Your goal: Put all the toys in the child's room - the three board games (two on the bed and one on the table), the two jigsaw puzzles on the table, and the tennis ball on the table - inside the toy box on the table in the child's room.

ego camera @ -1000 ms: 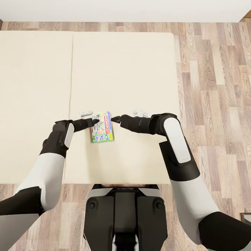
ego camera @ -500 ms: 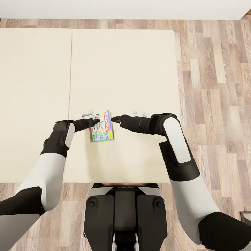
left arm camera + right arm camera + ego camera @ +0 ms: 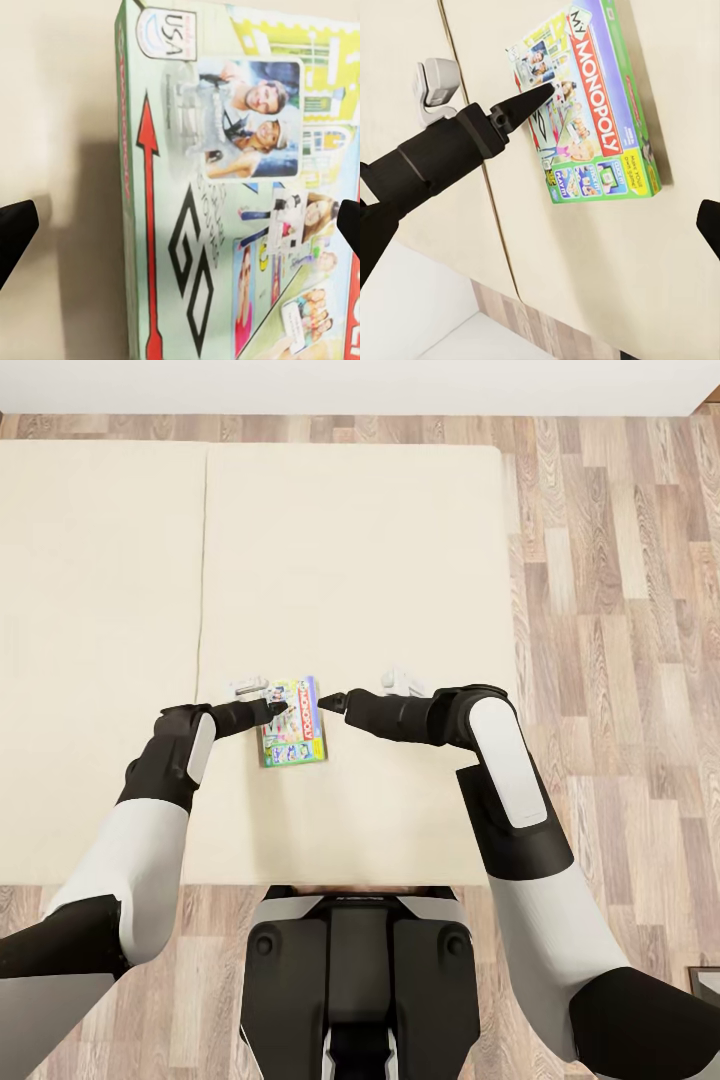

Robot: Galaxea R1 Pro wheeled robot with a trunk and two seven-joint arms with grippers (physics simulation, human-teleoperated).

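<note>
One board game (image 3: 293, 735), a pale blue-green box with a red band and a green edge, lies flat on the bed (image 3: 350, 560) near its front edge. My left gripper (image 3: 281, 708) is open over the box's left side. In the left wrist view the board game (image 3: 225, 187) lies between the left gripper's (image 3: 180, 225) spread fingertips, one over the mattress and one over the print. My right gripper (image 3: 325, 702) hovers open at the box's upper right corner. The right wrist view has the board game (image 3: 592, 112) beyond the right gripper (image 3: 540, 232), with the left arm's finger (image 3: 521, 105) over it.
The beige mattress has a seam (image 3: 203, 560) running front to back left of the box. Wooden floor (image 3: 610, 610) lies to the right of the bed and a white wall (image 3: 350, 385) behind it. My base (image 3: 360, 980) stands against the bed's front edge.
The whole head picture shifted slightly a second ago, so the camera moved. Both arms and the board game have kept their places since.
</note>
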